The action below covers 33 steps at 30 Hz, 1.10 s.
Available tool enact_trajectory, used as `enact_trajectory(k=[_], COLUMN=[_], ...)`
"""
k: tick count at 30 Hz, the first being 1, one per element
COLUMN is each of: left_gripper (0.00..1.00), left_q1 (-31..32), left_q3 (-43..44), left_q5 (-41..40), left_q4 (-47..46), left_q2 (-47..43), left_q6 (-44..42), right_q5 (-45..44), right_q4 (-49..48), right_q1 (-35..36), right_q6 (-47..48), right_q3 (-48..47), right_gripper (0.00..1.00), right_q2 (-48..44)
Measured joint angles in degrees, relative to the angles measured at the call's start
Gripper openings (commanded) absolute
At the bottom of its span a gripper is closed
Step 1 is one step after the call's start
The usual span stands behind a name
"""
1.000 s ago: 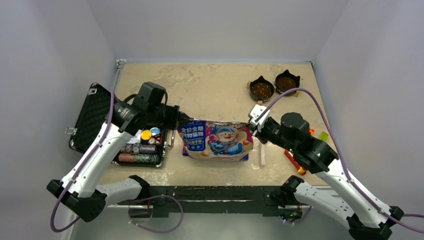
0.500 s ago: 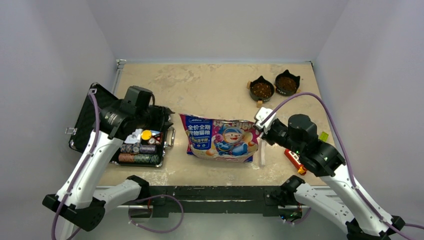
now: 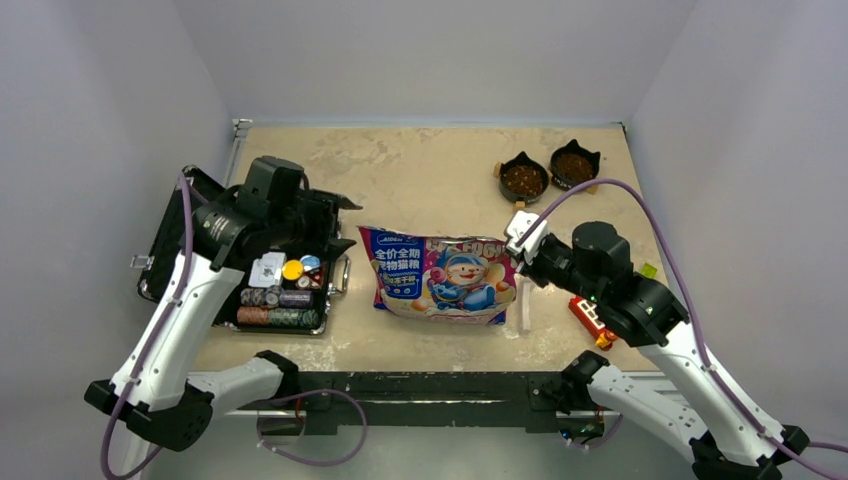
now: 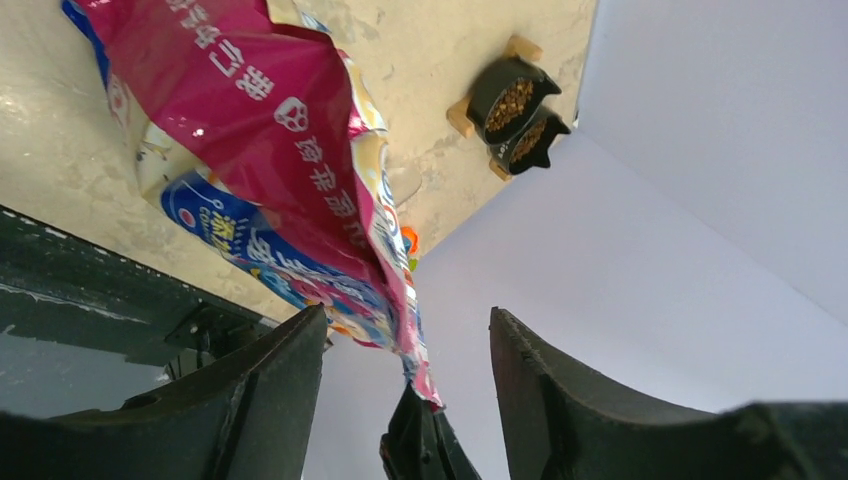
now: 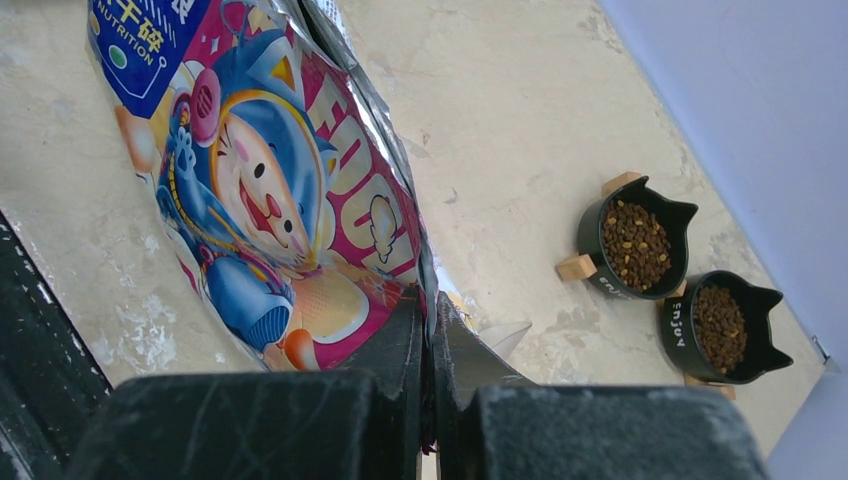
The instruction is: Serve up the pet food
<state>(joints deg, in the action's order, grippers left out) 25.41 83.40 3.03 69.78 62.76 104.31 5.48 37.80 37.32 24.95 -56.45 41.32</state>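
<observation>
The pink-blue cartoon foil bag [image 3: 440,280] stands upright mid-table. My right gripper [image 3: 520,262] is shut on its right edge; the right wrist view shows the foil pinched between the closed fingers [image 5: 430,310]. My left gripper [image 3: 345,222] stands open, left of the bag and apart from it, nothing between its fingers [image 4: 405,330]. In the left wrist view the bag [image 4: 290,150] stretches away from the camera. Pet food, brown kibble, fills two black cat-eared bowls [image 3: 523,180] [image 3: 573,167] at the back right, also visible as bowls [image 5: 637,245] [image 5: 722,325].
A black case of poker chips [image 3: 280,290] lies open under my left arm. A white strip [image 3: 523,305] lies beside the bag's right end. A red-orange object [image 3: 590,320] and a small green piece [image 3: 648,270] sit by my right arm.
My left gripper opened, let go of the bag's left edge and drew back to the left. The bag stayed upright and shifted slightly right. The right gripper kept its grip.
</observation>
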Motion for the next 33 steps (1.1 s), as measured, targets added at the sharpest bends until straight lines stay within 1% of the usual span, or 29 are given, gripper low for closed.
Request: enact_trajectory(k=[5,7,9,12,16,21,22,28,29,31,33], left_gripper=[0.71,0.71,0.68,0.58,0.37,0.03,0.00,0.00,0.00,0.00,0.00], left_q1=[2.91,4.11,4.76,5.11,5.11,4.98,4.90,4.59,4.59,4.59,4.31], left_q3=[4.70,4.85,4.83,3.63,1.60,0.07,0.00,0.70,1.16,1.60,1.60], left_q5=[0.79,0.79,0.79,0.87,0.76,0.61,0.63,1.03,1.31,1.66,1.90], left_q4=[-1.70,-2.16,-2.12,-2.91,-3.30,-3.06,-3.04,-1.99,-1.20,-0.59,-0.52], left_q2=[5.90,7.98,9.14,9.46,9.44,8.85,8.81,9.05,9.27,9.64,9.73], left_q6=[-0.46,-0.46,-0.46,-0.44,-0.28,-0.50,-0.61,-0.66,-0.63,-0.61,-0.46], right_q5=[0.15,0.17,0.22,0.28,0.26,0.13,0.13,0.37,0.59,0.85,1.09], right_q4=[0.63,0.74,0.76,0.76,0.74,0.90,0.98,0.31,0.33,0.28,0.72], right_q1=[0.00,0.00,0.00,0.00,0.00,0.00,0.00,0.28,0.35,0.46,0.68], right_q6=[0.63,0.90,1.09,1.09,1.05,1.07,1.07,1.97,2.10,2.16,2.25], right_q3=[-0.55,-0.55,-0.57,-0.55,-0.55,-0.52,-0.48,1.73,1.81,1.77,1.16], right_gripper=[0.00,0.00,0.00,0.00,0.00,0.00,0.00,0.00,0.04,0.23,0.36], right_q2=[0.37,0.42,0.42,0.42,0.42,0.07,-0.13,-3.04,-3.23,-3.04,-2.47])
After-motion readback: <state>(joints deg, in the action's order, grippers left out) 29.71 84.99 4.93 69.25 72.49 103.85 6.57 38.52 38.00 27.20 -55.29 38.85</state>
